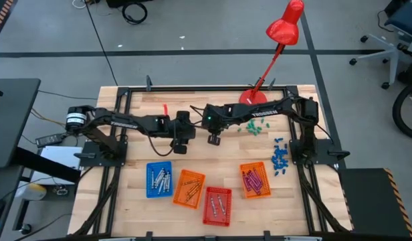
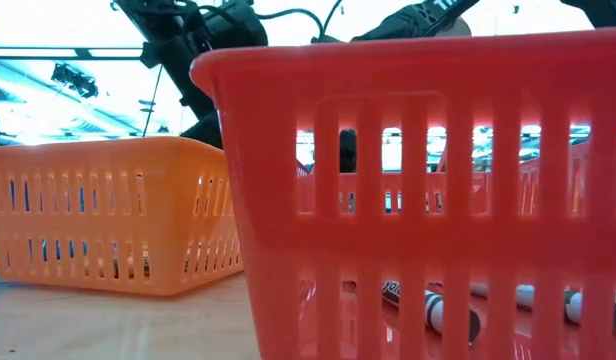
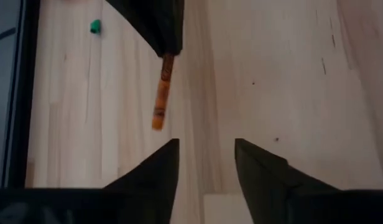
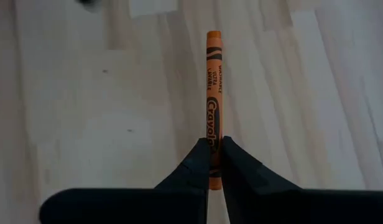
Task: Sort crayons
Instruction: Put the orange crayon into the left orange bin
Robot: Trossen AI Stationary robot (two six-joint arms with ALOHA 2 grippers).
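My right gripper (image 4: 214,140) is shut on an orange crayon (image 4: 213,87) above the bare wood at mid-table (image 1: 213,139). In the left wrist view the same crayon (image 3: 160,93) hangs slanting below the right arm's dark fingers. My left gripper (image 3: 207,143) stands open just to the left of it (image 1: 181,146), nothing between its fingers. Other crayons lie sorted in trays near the front edge: grey-white ones in the blue tray (image 1: 150,191), orange ones in an orange tray (image 1: 180,199), grey-white ones in the red tray (image 1: 207,217), magenta-purple ones in a second orange tray (image 1: 244,167). My right gripper pinches the crayon's one end (image 4: 212,163) between its two fingers. The fingers slant down from above and lie along the crayon, which sticks out straight past their tips. The crayon is lifted clear of the table, its free end (image 3: 156,124) pointing down.
Small teal bits (image 1: 253,127) and blue bits (image 1: 279,159) lie on the wood at the right. A red desk lamp (image 1: 283,27) stands at the far edge. A small red tag shows at the left arm. The red tray's wall (image 2: 418,180) fills the low view.
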